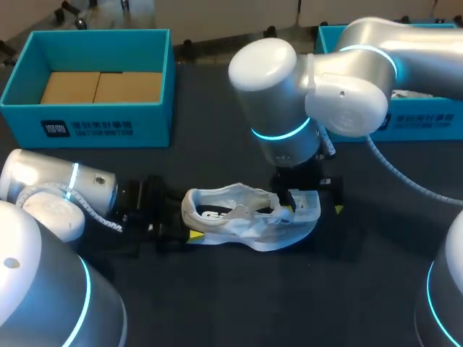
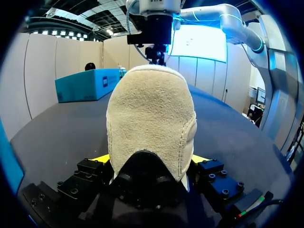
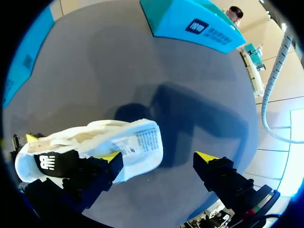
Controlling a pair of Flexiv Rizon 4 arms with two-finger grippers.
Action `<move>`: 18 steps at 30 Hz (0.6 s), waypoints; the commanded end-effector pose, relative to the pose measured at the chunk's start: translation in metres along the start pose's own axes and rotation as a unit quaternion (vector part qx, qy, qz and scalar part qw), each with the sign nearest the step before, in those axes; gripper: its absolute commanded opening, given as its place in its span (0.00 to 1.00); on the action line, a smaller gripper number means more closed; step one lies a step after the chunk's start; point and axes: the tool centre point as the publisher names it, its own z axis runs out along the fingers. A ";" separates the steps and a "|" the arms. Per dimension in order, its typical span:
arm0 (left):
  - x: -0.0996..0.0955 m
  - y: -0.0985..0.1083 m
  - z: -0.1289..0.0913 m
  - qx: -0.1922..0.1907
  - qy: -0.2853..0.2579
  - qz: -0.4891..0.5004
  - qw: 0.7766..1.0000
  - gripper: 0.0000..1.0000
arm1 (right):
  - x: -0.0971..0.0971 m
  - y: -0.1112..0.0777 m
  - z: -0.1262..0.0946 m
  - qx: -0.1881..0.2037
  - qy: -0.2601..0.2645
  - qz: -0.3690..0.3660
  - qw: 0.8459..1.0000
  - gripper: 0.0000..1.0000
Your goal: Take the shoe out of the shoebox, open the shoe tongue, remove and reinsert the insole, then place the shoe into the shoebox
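Note:
A white shoe [image 1: 249, 220] stands on its sole on the dark table [image 1: 217, 303], heel toward my left arm. My left gripper [image 1: 189, 228] is shut on the heel. In the left wrist view the fuzzy heel [image 2: 152, 114] fills the gap between the yellow tips of that gripper [image 2: 151, 161]. My right gripper [image 1: 312, 206] hangs over the toe end, open wide. In the right wrist view the shoe's tongue [image 3: 137, 142], label side up, lies against one finger [image 3: 111, 159] of the open right gripper [image 3: 159, 159]; the other finger is well clear of it.
An open teal shoebox [image 1: 94, 119] with a brown cardboard floor stands at the back left. A second teal box [image 1: 419, 123] stands at the back right, partly hidden by my right arm. Bare dark table lies in front of the shoe.

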 end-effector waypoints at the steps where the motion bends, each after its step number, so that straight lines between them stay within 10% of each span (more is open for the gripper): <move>1: -0.001 0.001 0.000 -0.002 0.001 0.000 1.000 0.00 | 0.002 -0.001 -0.023 -0.018 -0.007 0.229 0.973 1.00; 18: -0.001 0.001 0.000 -0.002 0.001 0.000 1.000 0.00 | 0.009 0.011 -0.067 -0.062 -0.004 0.192 0.979 1.00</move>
